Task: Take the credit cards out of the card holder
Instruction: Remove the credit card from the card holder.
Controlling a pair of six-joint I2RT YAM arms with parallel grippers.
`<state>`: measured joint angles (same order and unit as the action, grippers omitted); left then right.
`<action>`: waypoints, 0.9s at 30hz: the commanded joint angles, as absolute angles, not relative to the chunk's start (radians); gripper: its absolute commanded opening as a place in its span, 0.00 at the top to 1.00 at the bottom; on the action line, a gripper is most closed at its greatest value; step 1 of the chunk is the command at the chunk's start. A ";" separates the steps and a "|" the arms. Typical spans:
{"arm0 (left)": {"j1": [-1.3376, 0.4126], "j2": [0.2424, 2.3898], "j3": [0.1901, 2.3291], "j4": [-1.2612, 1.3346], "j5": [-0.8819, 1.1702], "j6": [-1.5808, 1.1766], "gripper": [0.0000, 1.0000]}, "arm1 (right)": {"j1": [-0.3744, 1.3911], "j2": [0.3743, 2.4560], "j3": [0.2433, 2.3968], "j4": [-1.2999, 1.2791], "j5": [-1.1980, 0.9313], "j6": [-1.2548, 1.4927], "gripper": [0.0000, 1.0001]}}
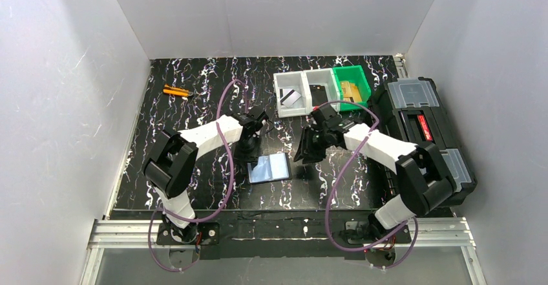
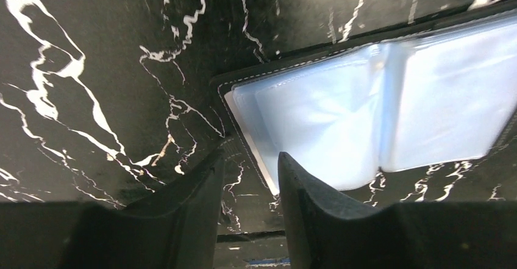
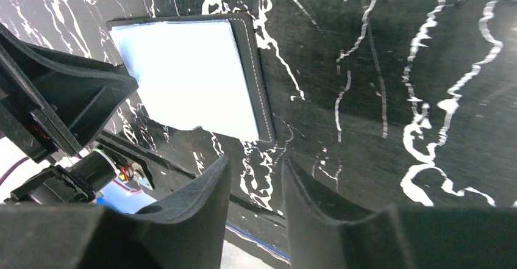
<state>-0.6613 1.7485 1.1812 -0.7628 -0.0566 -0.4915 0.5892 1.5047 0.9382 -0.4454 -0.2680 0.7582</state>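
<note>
The card holder lies open on the black marbled table, its glossy blue-grey sleeves facing up; I cannot tell whether a card is inside. It also shows in the left wrist view and the right wrist view. One silvery credit card with a dark stripe lies in a white bin. My left gripper is open and empty, low over the holder's left edge. My right gripper is open and empty, just right of the holder.
Two white bins and a green bin holding tan blocks stand at the back. A large black toolbox with clear lids lies along the right side. An orange tool lies at the far left. The left arm shows in the right wrist view.
</note>
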 commanded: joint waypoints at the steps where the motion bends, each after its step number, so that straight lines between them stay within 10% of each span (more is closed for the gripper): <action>1: -0.650 1.722 1.132 -0.728 -0.009 -0.509 0.67 | 0.641 1.570 1.001 -0.399 -0.289 0.775 0.61; 8: -0.648 1.765 1.125 -0.696 0.000 -0.517 0.80 | 0.683 1.691 1.059 -0.402 -0.283 0.765 0.79; 27: -0.638 1.787 1.124 -0.672 0.047 -0.517 0.88 | 0.765 1.861 1.169 -0.426 -0.270 0.766 0.85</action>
<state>-0.6384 1.7691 1.1332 -0.6968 0.0284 -0.5098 0.7418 1.8313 1.1271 -0.4278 -0.2665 0.7628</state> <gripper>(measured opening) 0.128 0.159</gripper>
